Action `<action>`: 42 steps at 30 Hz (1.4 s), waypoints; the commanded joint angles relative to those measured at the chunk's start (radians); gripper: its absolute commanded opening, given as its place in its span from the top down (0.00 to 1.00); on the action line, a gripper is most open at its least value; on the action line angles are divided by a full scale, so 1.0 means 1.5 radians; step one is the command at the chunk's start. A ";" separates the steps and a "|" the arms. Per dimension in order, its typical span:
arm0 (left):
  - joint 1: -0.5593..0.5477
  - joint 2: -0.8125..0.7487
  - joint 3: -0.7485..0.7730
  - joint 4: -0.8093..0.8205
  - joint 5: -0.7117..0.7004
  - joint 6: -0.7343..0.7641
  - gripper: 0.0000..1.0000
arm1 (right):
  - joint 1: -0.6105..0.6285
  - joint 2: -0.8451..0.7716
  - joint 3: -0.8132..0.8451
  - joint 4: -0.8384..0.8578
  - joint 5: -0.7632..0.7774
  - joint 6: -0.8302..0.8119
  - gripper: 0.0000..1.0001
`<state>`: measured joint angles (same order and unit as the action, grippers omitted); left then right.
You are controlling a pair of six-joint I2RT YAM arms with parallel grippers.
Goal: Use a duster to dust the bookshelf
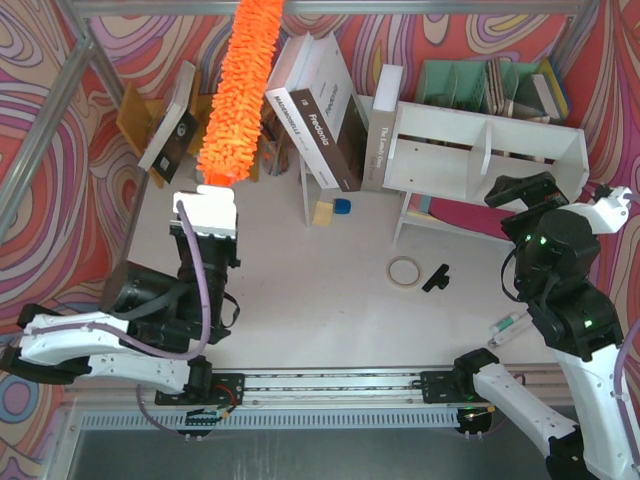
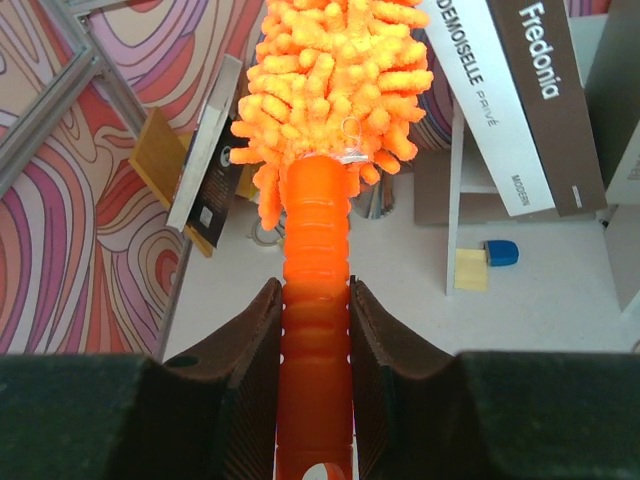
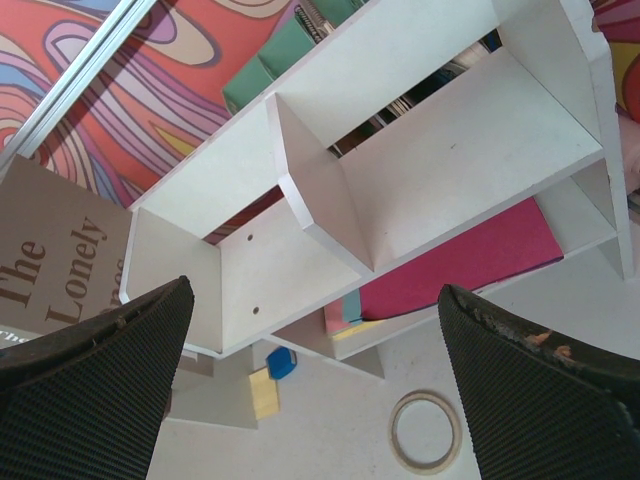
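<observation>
The bright orange duster (image 1: 241,85) stands up from my left gripper (image 1: 207,205) and reaches toward the back wall. My left gripper (image 2: 315,330) is shut on its ribbed orange handle (image 2: 316,250), with the shaggy head (image 2: 340,70) just beyond. The white bookshelf (image 1: 480,150) stands at the back right with a middle divider. In the right wrist view the bookshelf (image 3: 400,170) shows both open compartments. My right gripper (image 3: 310,400) is open and empty, held in front of the bookshelf. In the top view the right gripper (image 1: 520,190) is close to the shelf's right end.
Leaning books (image 1: 315,115) and a "Lonely" book (image 1: 383,125) stand left of the bookshelf. A tape ring (image 1: 404,270) and a black clip (image 1: 436,277) lie on the table. A blue block (image 1: 342,206) and yellow block (image 1: 322,212) sit by a small white stand. A mint-green organizer (image 1: 480,85) stands behind.
</observation>
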<state>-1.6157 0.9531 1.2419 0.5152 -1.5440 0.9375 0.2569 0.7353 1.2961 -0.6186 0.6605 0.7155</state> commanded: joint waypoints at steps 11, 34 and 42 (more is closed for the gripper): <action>0.052 0.086 0.055 0.306 -0.130 0.311 1.00 | 0.003 0.002 -0.008 -0.002 -0.002 0.011 0.01; 0.454 0.139 0.517 -0.995 0.432 -0.701 1.00 | 0.003 0.000 -0.018 -0.006 -0.004 0.012 0.01; 0.555 0.091 0.406 -1.031 0.630 -0.819 1.00 | 0.002 0.002 -0.022 -0.006 -0.006 0.014 0.01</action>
<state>-0.7956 1.1519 1.9324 -0.9924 -0.7849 -0.1501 0.2569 0.7357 1.2739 -0.6189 0.6479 0.7235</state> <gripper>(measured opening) 0.338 0.987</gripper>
